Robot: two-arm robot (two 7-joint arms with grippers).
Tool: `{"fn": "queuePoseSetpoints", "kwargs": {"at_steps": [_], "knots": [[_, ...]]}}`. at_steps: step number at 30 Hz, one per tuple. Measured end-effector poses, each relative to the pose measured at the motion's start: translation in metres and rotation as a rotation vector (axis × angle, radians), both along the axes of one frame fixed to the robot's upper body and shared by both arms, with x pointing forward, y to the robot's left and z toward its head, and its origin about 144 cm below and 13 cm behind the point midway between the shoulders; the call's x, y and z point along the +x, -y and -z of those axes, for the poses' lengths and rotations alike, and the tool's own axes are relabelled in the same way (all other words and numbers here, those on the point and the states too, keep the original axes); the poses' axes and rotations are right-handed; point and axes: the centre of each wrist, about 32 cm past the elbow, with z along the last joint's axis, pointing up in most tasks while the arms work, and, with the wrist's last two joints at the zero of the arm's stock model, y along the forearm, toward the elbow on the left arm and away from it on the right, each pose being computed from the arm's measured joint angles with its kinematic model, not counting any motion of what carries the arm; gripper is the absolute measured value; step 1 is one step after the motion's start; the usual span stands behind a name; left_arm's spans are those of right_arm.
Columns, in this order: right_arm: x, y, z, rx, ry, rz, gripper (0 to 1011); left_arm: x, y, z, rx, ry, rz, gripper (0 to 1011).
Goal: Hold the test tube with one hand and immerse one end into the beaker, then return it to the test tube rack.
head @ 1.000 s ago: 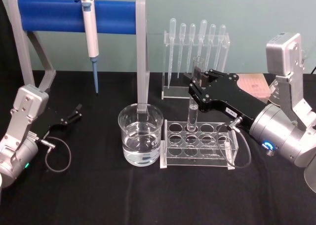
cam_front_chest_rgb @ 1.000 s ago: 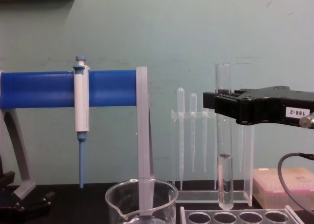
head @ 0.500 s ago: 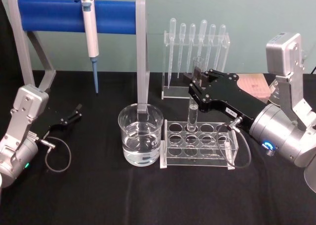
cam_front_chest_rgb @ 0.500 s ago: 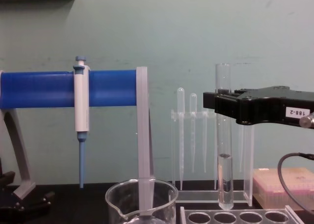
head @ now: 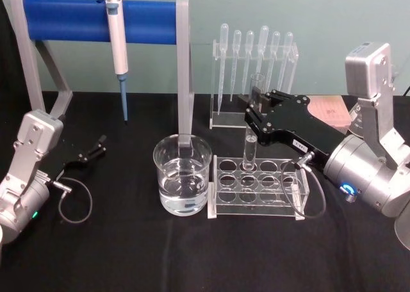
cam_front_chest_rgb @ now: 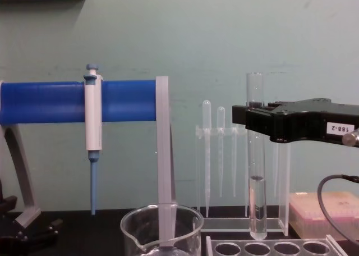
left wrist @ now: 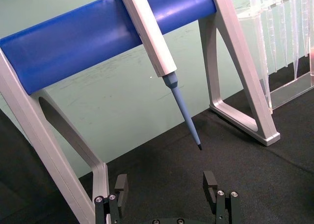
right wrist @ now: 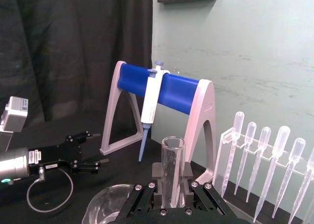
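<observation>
The left gripper (head: 96,146) is lying far left on the table, jaws spread, holding nothing; the beaker (head: 182,177) is standing just left of the rack (head: 256,205); the tube (cam_front_chest_rgb: 256,172) is hanging upright, its round end just over a back hole; the right gripper (head: 255,113) is pinching its upper part; dipping is needing a move left, returning only straight down

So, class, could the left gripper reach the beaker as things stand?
Probably yes: the left gripper sits open to the left of the beaker, with only bare black table between them.
</observation>
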Motion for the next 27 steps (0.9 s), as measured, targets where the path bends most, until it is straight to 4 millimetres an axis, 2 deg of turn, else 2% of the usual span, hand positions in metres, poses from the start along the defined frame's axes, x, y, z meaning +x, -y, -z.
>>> {"fn": "queuePoseSetpoints", "kwargs": {"at_steps": [27], "knots": [[-0.0005,-0.0002,-0.0004,0.001,0.002,0.000,226,0.0000,0.0000,0.0000,0.000,0.000,0.000,1000]]}}
